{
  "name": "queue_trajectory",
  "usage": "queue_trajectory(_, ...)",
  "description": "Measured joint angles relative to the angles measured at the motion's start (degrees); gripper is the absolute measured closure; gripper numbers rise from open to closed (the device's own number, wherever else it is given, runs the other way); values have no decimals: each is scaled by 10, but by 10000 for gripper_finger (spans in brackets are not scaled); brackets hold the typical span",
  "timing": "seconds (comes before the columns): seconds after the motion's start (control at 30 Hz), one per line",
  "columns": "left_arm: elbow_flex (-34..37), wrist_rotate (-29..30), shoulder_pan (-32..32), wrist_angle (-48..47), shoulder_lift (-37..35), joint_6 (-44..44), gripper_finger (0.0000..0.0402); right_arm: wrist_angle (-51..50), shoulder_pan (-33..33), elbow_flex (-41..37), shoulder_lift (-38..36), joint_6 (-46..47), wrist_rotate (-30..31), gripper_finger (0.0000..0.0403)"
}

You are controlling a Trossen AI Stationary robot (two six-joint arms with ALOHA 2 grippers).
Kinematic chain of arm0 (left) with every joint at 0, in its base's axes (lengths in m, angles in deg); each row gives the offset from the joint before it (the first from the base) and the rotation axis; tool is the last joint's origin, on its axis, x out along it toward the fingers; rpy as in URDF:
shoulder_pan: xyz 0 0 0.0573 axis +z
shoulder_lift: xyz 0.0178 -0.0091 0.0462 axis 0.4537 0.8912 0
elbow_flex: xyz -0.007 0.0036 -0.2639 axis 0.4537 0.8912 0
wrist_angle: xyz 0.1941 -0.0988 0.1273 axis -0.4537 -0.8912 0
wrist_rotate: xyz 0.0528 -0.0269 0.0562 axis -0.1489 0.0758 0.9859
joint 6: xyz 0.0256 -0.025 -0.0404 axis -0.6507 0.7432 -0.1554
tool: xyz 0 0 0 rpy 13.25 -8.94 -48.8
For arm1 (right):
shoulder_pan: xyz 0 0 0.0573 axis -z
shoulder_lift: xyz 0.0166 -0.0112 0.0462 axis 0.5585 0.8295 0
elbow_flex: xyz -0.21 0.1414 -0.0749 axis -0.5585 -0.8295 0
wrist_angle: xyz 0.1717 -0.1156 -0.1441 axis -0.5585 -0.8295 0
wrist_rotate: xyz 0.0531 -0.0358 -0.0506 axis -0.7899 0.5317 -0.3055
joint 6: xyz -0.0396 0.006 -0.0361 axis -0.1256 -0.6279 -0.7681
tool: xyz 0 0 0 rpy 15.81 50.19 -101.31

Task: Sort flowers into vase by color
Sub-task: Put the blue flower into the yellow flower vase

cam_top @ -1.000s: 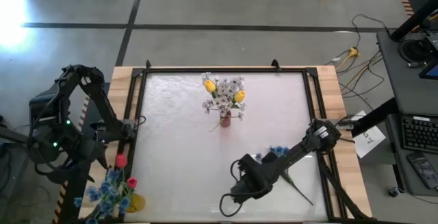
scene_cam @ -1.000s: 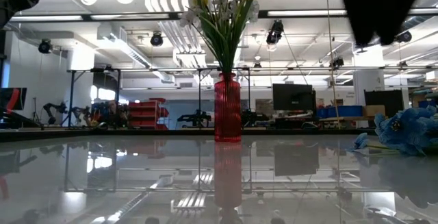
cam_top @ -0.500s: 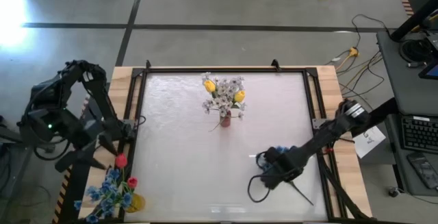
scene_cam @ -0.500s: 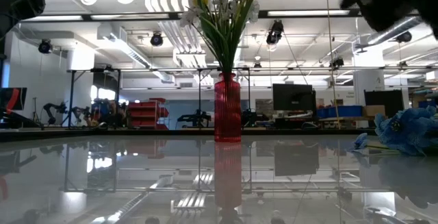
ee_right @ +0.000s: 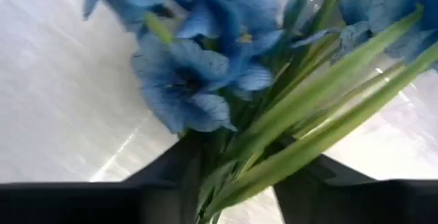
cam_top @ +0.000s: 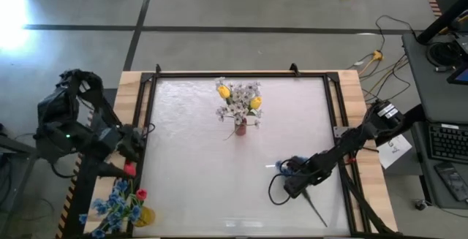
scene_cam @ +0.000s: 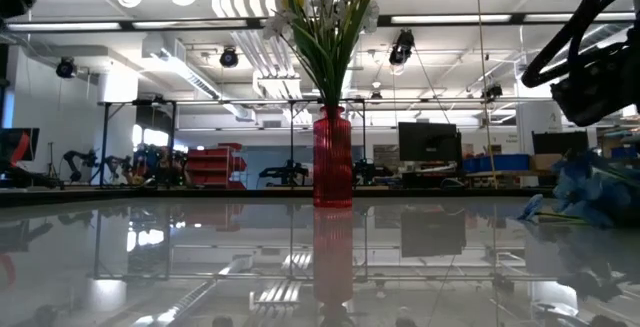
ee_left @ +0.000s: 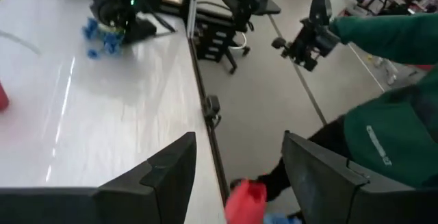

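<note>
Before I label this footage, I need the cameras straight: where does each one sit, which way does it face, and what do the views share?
High view: overhead, looking straight down; both arms, red vase mid-table.
Low view: table height, looking level past the vase into the room; right arm at the upper right.
Left wrist view: on the left arm at the table's edge; left end effector open above a red tulip.
Right wrist view: right end effector around blue flowers.
Shared: high and low both show the vase.
</note>
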Motion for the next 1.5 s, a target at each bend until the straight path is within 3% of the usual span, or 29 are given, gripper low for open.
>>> queue_trajectory(0.13, 1, -46, 76, 37, 11, -72, 201, 12, 3, 7, 7, -7, 6, 322)
queue_trajectory(0.27, 1, -56, 118, 38, 15, -122, 201, 18, 3, 57, 1, -45, 70, 383)
queue_trajectory(0.5, 0, -20, 139, 67, 10, -153, 201, 34, 3, 221, 9, -124, 254, 388)
queue_trajectory(0.63, 14, 8, 139, 118, 19, -174, 201, 104, 11, 325, 28, -224, 384, 389)
queue_trajectory(0.7, 25, 9, 139, 157, 27, -190, 201, 151, 21, 373, 46, -296, 407, 389)
queue_trajectory(0.83, 33, -2, 148, 200, 48, -202, 200, 214, 46, 463, 87, -424, 388, 389)
queue_trajectory(1.0, 34, -17, 154, 193, 73, -172, 186, 215, 75, 577, 130, -532, 369, 390)
queue_trajectory(1.17, 34, -18, 158, 168, 90, -130, 158, 216, 98, 699, 181, -651, 307, 390)
queue_trajectory(1.33, 35, -30, 182, 128, 110, -97, 146, 215, 117, 807, 244, -718, 257, 390)
queue_trajectory(1.5, 35, -42, 214, 150, 129, -136, 145, 215, 133, 875, 303, -747, 242, 390)
